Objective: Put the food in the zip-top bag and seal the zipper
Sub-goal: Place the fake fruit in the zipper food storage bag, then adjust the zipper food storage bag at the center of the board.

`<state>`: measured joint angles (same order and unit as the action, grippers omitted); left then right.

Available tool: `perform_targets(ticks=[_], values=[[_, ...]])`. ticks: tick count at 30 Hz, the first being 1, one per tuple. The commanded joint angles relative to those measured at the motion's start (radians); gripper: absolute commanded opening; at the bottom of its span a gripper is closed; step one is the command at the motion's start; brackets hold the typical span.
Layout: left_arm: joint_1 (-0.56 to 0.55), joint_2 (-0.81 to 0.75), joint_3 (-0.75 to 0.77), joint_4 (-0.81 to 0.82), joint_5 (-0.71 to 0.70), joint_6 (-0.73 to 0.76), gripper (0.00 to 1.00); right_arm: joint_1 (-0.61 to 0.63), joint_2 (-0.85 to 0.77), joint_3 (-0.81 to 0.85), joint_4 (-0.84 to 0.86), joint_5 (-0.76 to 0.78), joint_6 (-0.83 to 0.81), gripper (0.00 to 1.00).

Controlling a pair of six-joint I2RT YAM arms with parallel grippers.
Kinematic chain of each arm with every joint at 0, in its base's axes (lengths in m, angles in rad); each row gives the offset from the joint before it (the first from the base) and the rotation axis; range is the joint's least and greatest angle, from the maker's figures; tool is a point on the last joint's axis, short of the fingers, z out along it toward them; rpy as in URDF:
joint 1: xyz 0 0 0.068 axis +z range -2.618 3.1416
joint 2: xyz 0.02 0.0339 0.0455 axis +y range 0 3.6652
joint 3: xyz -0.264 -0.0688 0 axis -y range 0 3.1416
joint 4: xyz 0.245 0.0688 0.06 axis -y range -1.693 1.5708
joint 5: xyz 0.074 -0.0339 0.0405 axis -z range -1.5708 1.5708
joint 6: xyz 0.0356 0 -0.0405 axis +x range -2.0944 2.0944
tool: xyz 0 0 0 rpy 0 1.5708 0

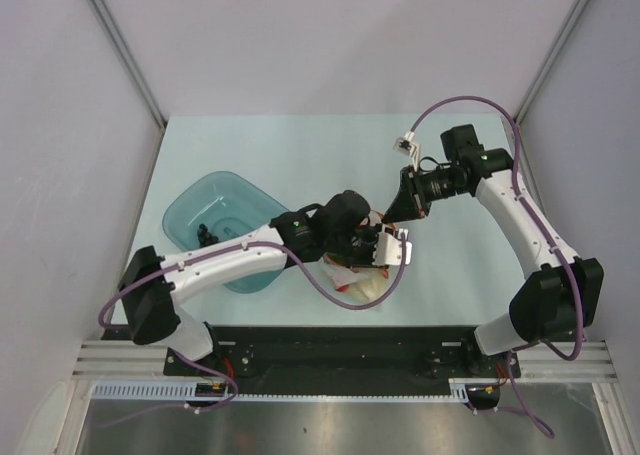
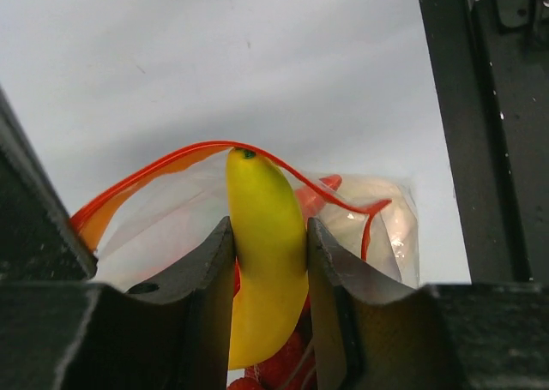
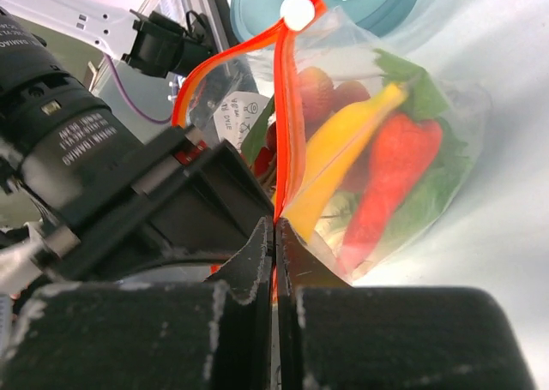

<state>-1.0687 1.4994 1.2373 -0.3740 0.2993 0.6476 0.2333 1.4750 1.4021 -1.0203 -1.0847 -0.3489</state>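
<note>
The left tool (image 2: 270,236) has its two fingers pressed onto the sides of the yellow banana (image 2: 262,193), pinching it about midway along. The banana's dark-tipped end points to 12 o'clock and meets the zipper (image 2: 171,160). In the left wrist view this red-orange strip arcs open from 9 o'clock over to 3 o'clock. Behind it, toward 2 o'clock, the pale cabbage (image 2: 382,219) shows through the crinkly plastic.

The right tool (image 3: 276,229) is closed tight on the zipper itself, its fingers meeting with only the strip between them. From that pinch the strip rises to 12 o'clock and ends at a small white bead (image 3: 298,11). The zip-top bag (image 3: 459,116) hangs out toward 3 o'clock. Through its clear wall the banana, the red-orange pepper (image 3: 386,176) and the red berry cluster (image 3: 313,90) show packed side by side, with green leaf around them.

From above, the two tools meet near the table's (image 1: 300,145) middle, the right one just at 1 o'clock of the left. The bag's body lies at 6 o'clock of them on the table. The teal bowl (image 1: 190,210) sits at 9 o'clock, partly under the left arm, with a small dark item in it that is too small to identify.
</note>
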Motion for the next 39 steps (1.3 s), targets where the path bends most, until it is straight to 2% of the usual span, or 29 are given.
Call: perform_targets(ticks=[1,3,4,6,7,8,9,11,14,18,21,29,32,34,35,36,37,39], values=[[-0.004,0.074,0.128,-0.261,0.107,0.083,0.38,0.0,0.004,0.058,-0.027,-0.05,-0.041,0.0],[-0.002,0.075,0.166,-0.279,0.124,0.075,0.51,0.001,0.007,0.063,-0.034,-0.044,-0.05,0.0],[0.001,0.056,0.172,-0.266,0.117,0.07,0.64,-0.002,0.011,0.069,-0.046,-0.044,-0.058,0.0],[0.019,0.035,0.215,-0.26,0.124,0.058,0.72,-0.002,0.011,0.067,-0.052,-0.037,-0.079,0.0],[0.029,0.018,0.234,-0.258,0.129,0.05,0.79,-0.003,0.011,0.066,-0.057,-0.035,-0.084,0.0],[0.048,0.013,0.285,-0.264,0.135,0.037,0.81,-0.005,0.013,0.064,-0.058,-0.032,-0.091,0.0],[0.053,0.01,0.316,-0.301,0.145,0.038,0.81,-0.005,0.015,0.061,-0.058,-0.032,-0.093,0.0],[0.064,0.019,0.404,-0.354,0.162,0.061,0.76,-0.005,0.018,0.06,-0.058,-0.03,-0.097,0.0],[0.069,0.015,0.447,-0.465,0.208,0.11,0.73,-0.008,0.024,0.064,-0.058,-0.032,-0.101,0.0],[0.085,-0.014,0.413,-0.571,0.282,0.144,0.62,-0.009,0.03,0.074,-0.058,-0.035,-0.102,0.0],[0.085,-0.025,0.389,-0.623,0.308,0.191,0.62,-0.009,0.034,0.074,-0.052,-0.035,-0.095,0.0],[0.015,-0.007,0.291,-0.56,0.242,0.167,0.61,-0.009,0.042,0.081,-0.031,-0.037,-0.067,0.0],[0.01,0.016,0.243,-0.516,0.158,0.155,0.48,-0.005,0.036,0.083,-0.032,-0.038,-0.065,0.0],[0.01,0.05,0.261,-0.514,0.132,0.155,0.25,0.004,0.034,0.081,-0.031,-0.035,-0.065,0.0],[0.01,0.064,0.278,-0.537,0.132,0.153,0.18,0.009,0.034,0.081,-0.029,-0.034,-0.064,0.0],[0.009,0.076,0.298,-0.548,0.144,0.149,0.05,0.014,0.036,0.081,-0.026,-0.026,-0.062,0.0],[0.01,0.081,0.326,-0.549,0.161,0.126,0.0,0.024,0.036,0.081,-0.024,-0.023,-0.059,0.0],[0.01,0.065,0.327,-0.516,0.205,0.1,0.0,0.038,0.033,0.083,-0.012,-0.009,-0.052,0.0]])
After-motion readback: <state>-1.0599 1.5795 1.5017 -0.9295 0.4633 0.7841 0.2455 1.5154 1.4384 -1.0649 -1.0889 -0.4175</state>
